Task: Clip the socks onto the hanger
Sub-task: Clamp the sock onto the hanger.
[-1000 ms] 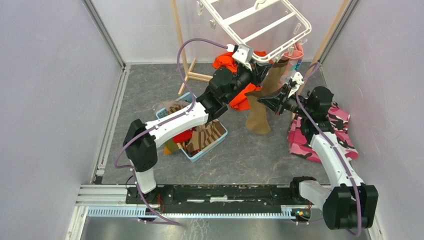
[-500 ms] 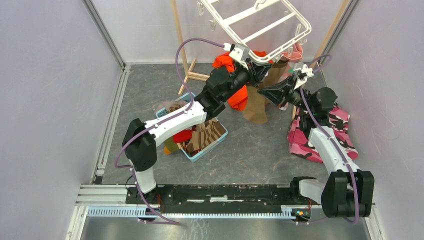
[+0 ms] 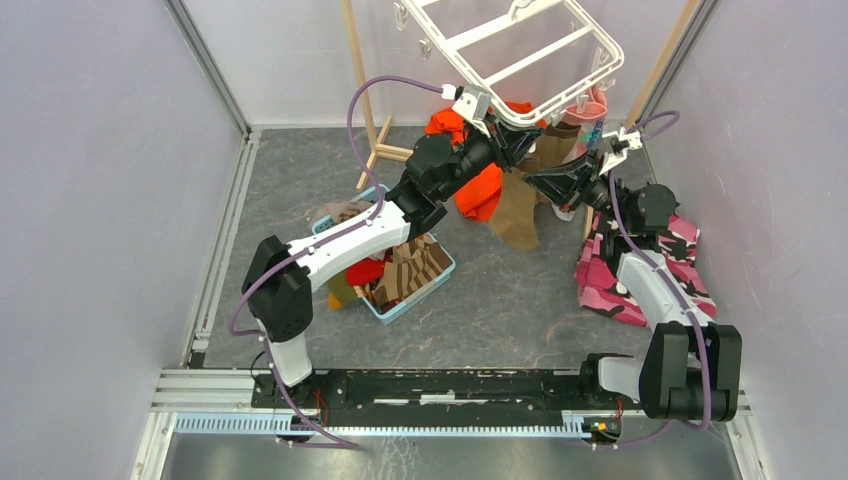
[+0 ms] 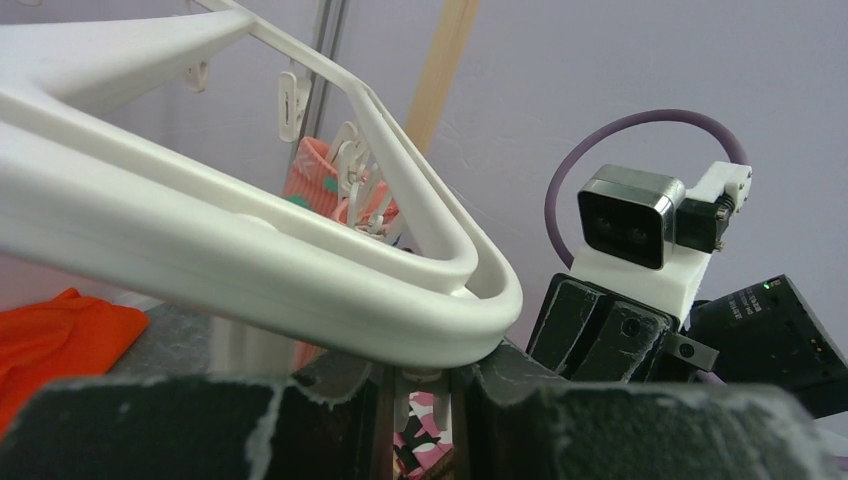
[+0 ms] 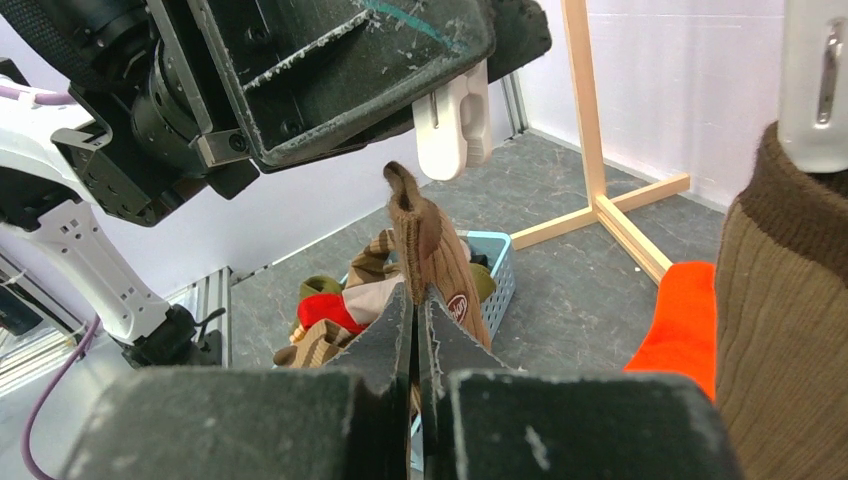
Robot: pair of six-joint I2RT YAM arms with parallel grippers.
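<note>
The white hanger hangs tilted at the back. In the left wrist view its near corner lies right over my left gripper, which is shut on a small white clip under that corner. In the top view the left gripper is at this corner. My right gripper is shut on the cuff of a plain brown sock that dangles below. In the right wrist view the cuff stands just under the clip, apart from it. Another brown sock and a pink sock hang clipped.
A blue basket with several socks sits under the left arm. An orange garment lies below the hanger. A pink camouflage cloth lies at the right. A wooden stand frames the hanger.
My right gripper has lifted the brown sock up and back toward the hanger's near corner. My left gripper has stayed in place with the corner clip.
</note>
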